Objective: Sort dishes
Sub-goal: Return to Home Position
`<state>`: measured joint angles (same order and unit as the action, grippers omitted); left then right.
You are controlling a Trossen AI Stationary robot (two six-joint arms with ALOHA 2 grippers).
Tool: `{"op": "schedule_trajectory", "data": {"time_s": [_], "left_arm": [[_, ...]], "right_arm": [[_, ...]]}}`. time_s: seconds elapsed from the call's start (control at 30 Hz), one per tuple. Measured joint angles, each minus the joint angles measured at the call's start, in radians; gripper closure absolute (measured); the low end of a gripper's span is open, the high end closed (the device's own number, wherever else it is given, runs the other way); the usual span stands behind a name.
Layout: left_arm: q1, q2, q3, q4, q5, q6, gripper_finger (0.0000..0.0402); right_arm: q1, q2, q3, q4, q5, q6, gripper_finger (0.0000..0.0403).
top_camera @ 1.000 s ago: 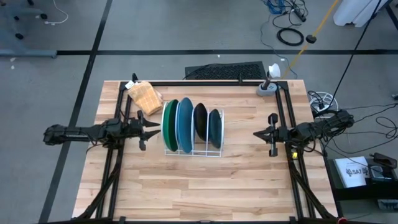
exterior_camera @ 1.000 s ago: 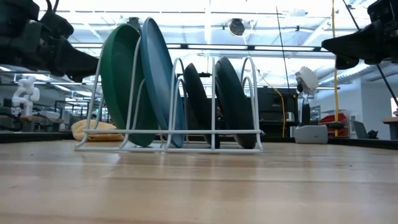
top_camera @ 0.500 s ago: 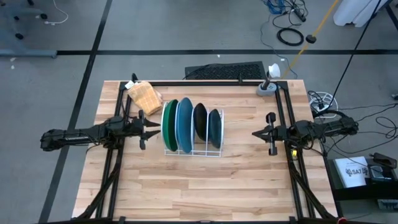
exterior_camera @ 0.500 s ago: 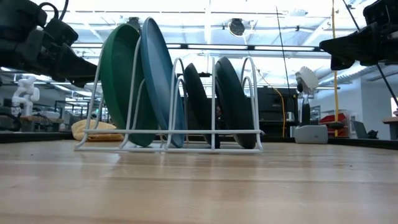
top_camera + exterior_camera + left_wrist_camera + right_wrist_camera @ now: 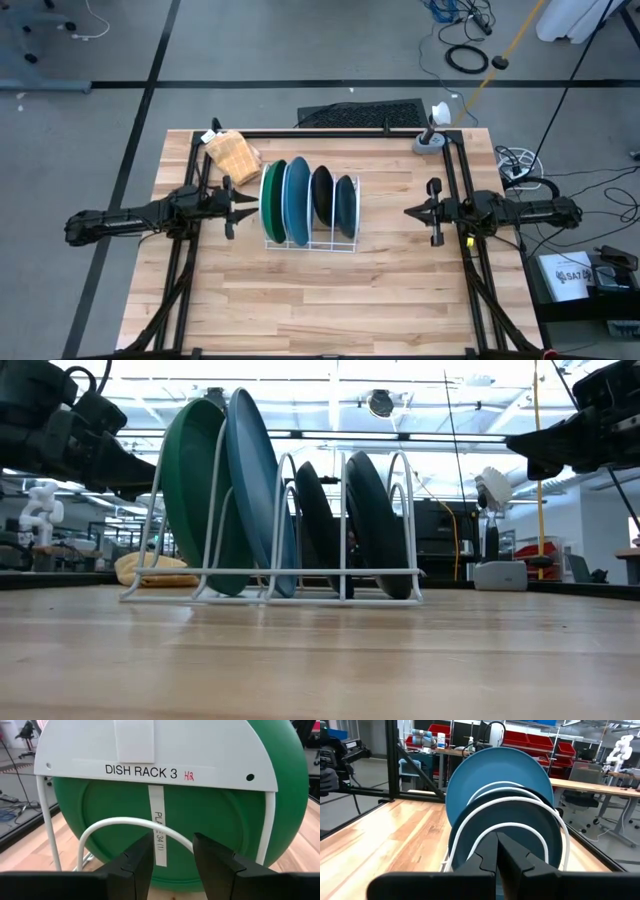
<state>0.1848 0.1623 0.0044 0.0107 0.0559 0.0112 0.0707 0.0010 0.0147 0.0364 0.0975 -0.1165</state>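
Overhead, tabletop, 2 wrist cams (opposite ends) share rack (image 5: 300, 571).

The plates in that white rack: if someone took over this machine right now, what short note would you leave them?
Left gripper: open, empty, raised above the table, just left of the white wire rack, facing the green plate.
Right gripper: shut, empty, raised, well right of the rack.
Plates: green plate, light-blue plate, black plate and dark-teal plate stand upright in the rack, left to right in that order.
Done: all four racked.
Left: probably only parking both arms.
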Motion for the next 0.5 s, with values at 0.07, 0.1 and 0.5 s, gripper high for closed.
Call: {"op": "schedule_trajectory", "data": {"time_s": [0.07, 0.1, 0.5], "left_arm": [[0.0, 0.0, 0.0, 0.001, 0.001, 0.002, 0.0254], [0.0, 0.0, 0.0, 0.002, 0.001, 0.003, 0.0254], [-0.001, 0.0, 0.0, 0.006, -0.061, -0.001, 0.0254]], "right_arm": [[-0.004, 0.0, 0.0, -0.001, 0.0, -0.001, 0.0403], [-0.005, 0.0, 0.0, -0.001, 0.0, -0.002, 0.0403], [-0.006, 0.002, 0.0, 0.002, 0.03, 0.0, 0.0403]]}}
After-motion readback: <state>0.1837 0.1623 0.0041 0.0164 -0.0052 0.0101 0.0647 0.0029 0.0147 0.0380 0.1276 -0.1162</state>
